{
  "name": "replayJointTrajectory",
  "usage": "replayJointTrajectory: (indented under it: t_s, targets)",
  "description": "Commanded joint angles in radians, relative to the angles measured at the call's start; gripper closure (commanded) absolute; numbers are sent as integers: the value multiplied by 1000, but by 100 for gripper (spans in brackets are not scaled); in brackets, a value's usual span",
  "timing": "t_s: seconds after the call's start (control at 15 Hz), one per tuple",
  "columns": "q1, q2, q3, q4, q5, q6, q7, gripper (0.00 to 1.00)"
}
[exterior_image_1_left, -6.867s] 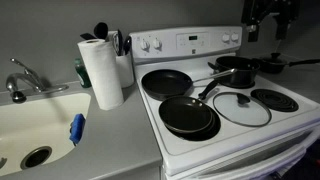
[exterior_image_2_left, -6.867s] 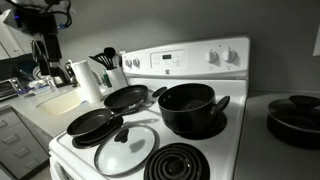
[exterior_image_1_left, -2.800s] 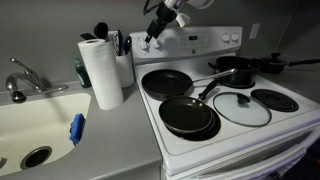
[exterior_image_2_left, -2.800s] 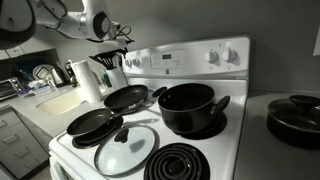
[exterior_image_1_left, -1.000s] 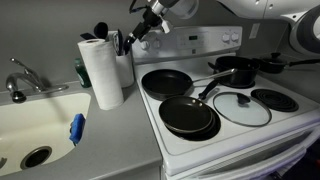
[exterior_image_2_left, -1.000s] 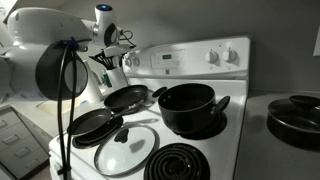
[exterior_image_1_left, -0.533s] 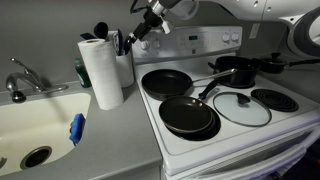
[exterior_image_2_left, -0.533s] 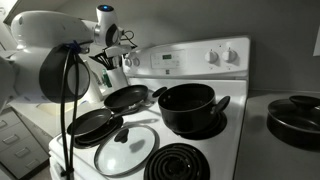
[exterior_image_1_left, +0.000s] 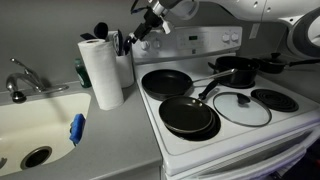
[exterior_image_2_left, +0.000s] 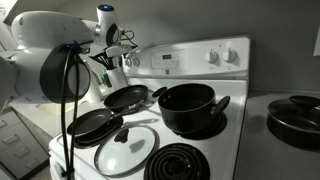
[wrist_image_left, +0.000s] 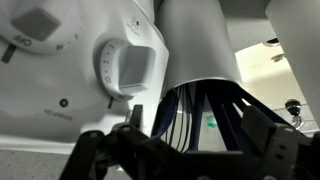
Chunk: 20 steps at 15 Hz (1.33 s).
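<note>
My gripper (exterior_image_1_left: 134, 34) hovers at the top of a white utensil holder (exterior_image_1_left: 125, 66) that stands between the paper towel roll (exterior_image_1_left: 100, 72) and the stove's back panel. It also shows in an exterior view (exterior_image_2_left: 118, 46). Several dark utensils (exterior_image_1_left: 120, 42) stick out of the holder. In the wrist view the holder (wrist_image_left: 195, 40) fills the upper middle. The dark utensils (wrist_image_left: 200, 115) lie between my two spread fingers (wrist_image_left: 185, 150). The gripper is open and holds nothing. I cannot tell whether a finger touches a utensil.
On the white stove (exterior_image_1_left: 225, 140) are two black frying pans (exterior_image_1_left: 188, 115), a glass lid (exterior_image_1_left: 241, 108) and a black pot (exterior_image_2_left: 190, 108). A stove knob (wrist_image_left: 130, 70) is close to my gripper. A sink (exterior_image_1_left: 35, 125) with a faucet (exterior_image_1_left: 20, 80) and a blue brush (exterior_image_1_left: 76, 128) is beside the roll.
Over several seconds the arm crossed from the far side of the stove to the utensil holder. In the last second it has hardly moved.
</note>
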Motion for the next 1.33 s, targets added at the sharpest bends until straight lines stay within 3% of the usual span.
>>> replayJointTrajectory:
  t_s: [0.0, 1.27]
  targets:
    - [5, 28, -8, 51, -15, -22, -13, 0]
    - [8, 61, 7, 101, -11, -16, -81, 0]
